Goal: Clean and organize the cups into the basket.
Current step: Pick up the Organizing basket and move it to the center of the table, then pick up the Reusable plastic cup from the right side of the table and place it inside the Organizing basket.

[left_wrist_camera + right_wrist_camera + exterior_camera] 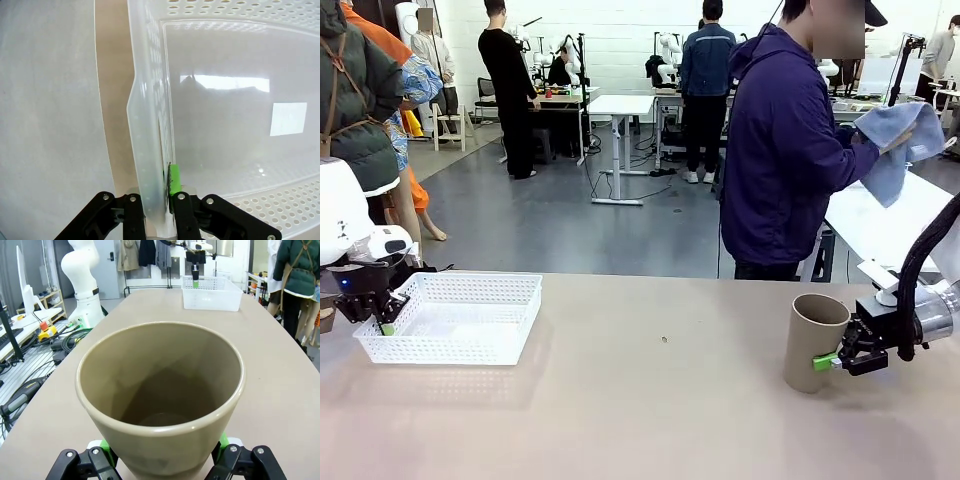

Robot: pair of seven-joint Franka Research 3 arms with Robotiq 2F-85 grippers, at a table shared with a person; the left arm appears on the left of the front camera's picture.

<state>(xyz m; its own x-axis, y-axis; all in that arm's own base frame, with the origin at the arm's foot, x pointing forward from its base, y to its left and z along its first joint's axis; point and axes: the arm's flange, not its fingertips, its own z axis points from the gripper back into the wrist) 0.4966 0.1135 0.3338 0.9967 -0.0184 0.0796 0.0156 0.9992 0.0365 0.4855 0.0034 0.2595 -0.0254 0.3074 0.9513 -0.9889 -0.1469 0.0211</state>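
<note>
Cup: the tan-brown cup (815, 340) is tall, tapered and handleless, with a matte wall and a smooth rounded rim. It stands mouth up on the right of the table (650, 420), well apart from the basket.
Basket: the basket (440, 350) is shallow, rectangular and made of white plastic. It has fine lattice-perforated walls and a glossy solid floor, and it sits at the table's left.
Left gripper: the left gripper (155, 212) points down and is clenched on the basket's left wall. One black finger is outside the wall and the green pad is inside.
Right gripper: the right gripper (835, 358) reaches in level from the right. It grasps the cup low on its wall, with green pads on opposite sides.
Table: beige, smooth and matte.
Person: the person (780, 150) stands at the far side holding a light-blue cloth (900, 140).
</note>
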